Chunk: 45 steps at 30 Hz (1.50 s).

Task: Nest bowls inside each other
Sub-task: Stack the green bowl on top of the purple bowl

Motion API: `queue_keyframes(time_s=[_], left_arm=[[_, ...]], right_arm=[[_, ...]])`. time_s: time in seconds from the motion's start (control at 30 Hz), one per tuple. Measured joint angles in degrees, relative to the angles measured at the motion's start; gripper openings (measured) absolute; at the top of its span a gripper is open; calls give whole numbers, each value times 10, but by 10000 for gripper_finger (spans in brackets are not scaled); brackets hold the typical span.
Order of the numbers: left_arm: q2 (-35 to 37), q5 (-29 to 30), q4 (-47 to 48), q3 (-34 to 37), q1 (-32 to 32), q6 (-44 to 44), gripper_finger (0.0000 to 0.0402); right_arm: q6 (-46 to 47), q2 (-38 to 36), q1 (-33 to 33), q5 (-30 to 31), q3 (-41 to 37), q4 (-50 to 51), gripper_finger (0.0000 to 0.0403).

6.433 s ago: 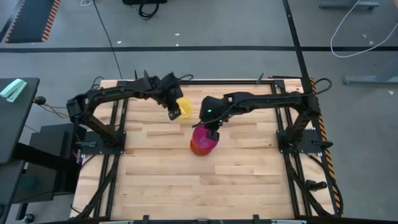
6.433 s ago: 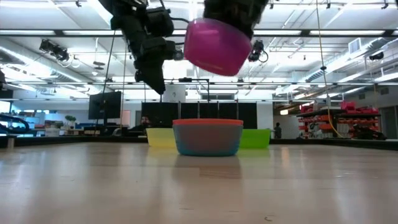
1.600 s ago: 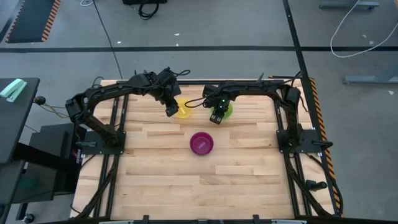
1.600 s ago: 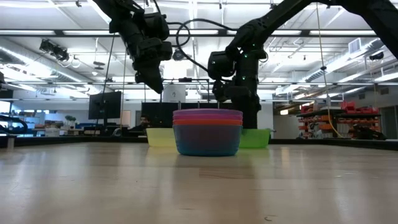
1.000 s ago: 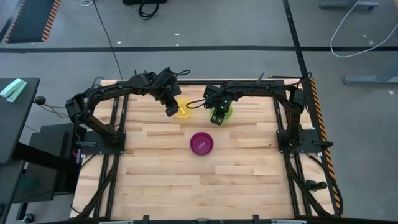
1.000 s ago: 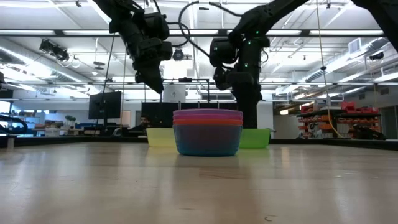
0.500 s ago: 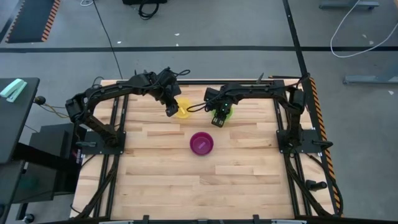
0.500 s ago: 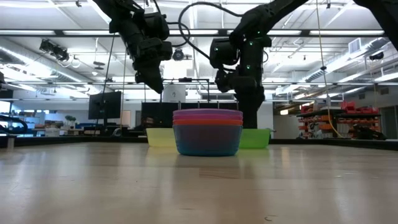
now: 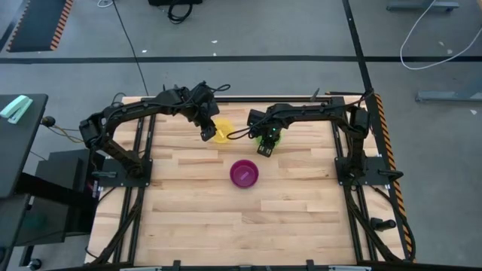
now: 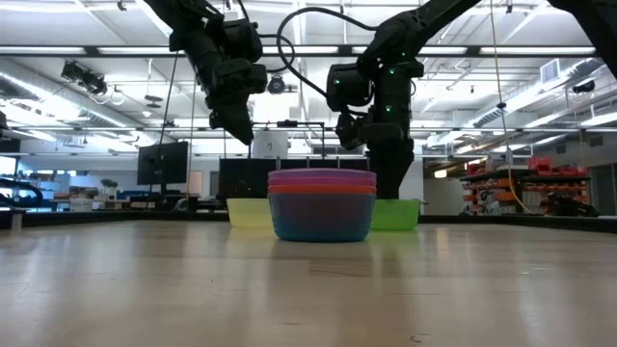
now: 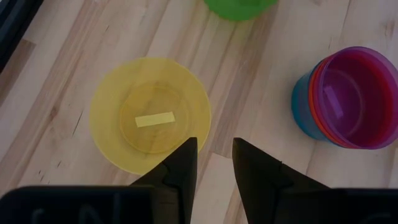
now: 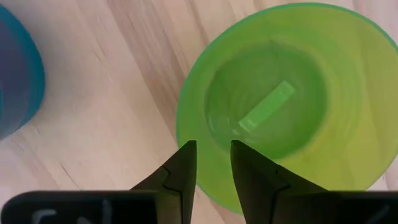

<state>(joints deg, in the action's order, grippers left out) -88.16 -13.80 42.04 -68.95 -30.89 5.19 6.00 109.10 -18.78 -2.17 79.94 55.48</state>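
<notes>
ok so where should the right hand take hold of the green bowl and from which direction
Best by the rim, from above. The green bowl stands upright and open on the table, its thin wall the only part narrow fingers can pinch. The right hand hangs over the near rim with a narrow gap; one finger should probably go inside, one outside, on the side facing the nested stack.

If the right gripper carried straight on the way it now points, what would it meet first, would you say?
Most likely the green bowl: the right gripper points down at its near rim, which it would probably straddle, though depth is unclear.
</notes>
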Motion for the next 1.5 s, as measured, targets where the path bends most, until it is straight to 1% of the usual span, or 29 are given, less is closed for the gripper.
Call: queue_keyframes(time_s=[0.37,0.67,1.03,1.5], left_arm=[[0,0,0,0,0,0,110],[0,0,-1,0,0,0,110],[0,0,-1,0,0,-1,110],[0,0,-1,0,0,-1,110]], right_arm=[[0,0,9,-3,0,0,107],[4,-16,16,-10,2,-3,107],[9,-7,22,-13,2,-8,107],[7,-7,16,-13,-43,-34,107]])
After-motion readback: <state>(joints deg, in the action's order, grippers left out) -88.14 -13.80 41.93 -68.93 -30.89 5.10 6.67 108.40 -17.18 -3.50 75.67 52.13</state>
